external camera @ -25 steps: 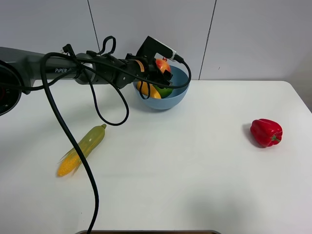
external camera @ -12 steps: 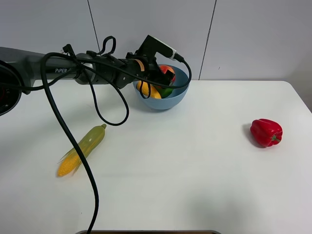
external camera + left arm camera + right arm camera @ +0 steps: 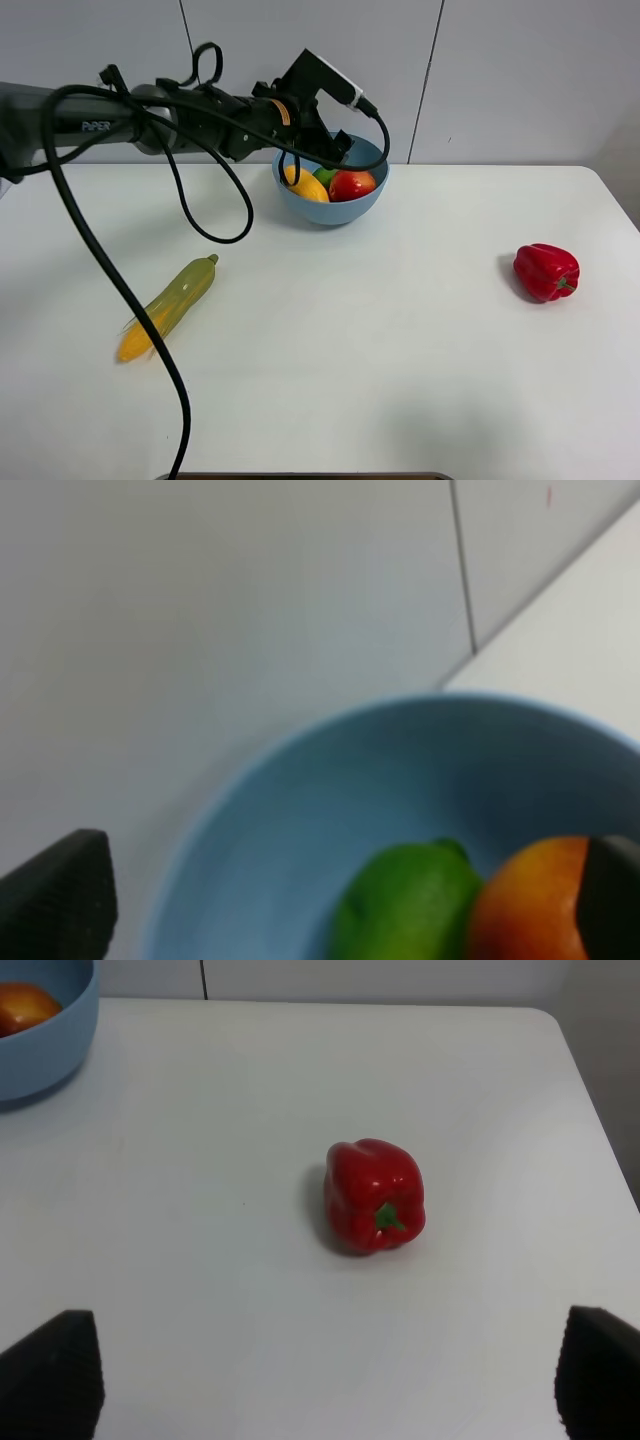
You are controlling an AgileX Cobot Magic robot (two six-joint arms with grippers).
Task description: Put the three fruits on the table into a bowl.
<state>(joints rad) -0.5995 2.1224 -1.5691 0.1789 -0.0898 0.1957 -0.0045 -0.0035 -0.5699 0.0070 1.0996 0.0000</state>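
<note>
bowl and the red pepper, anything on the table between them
Nothing: in the exterior high view, only bare table separates the bowl from the pepper.

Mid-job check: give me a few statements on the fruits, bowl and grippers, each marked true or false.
1. The apple lies in the bowl. True.
2. The lime sits on the table. False: it is in the bowl, beside the apple.
3. The left gripper holds the apple. False: its fingers stand wide apart, gripping nothing.
4. The pepper lies on the table, apart from the bowl. True.
5. The corn is in the bowl. False: it lies on the table.
</note>
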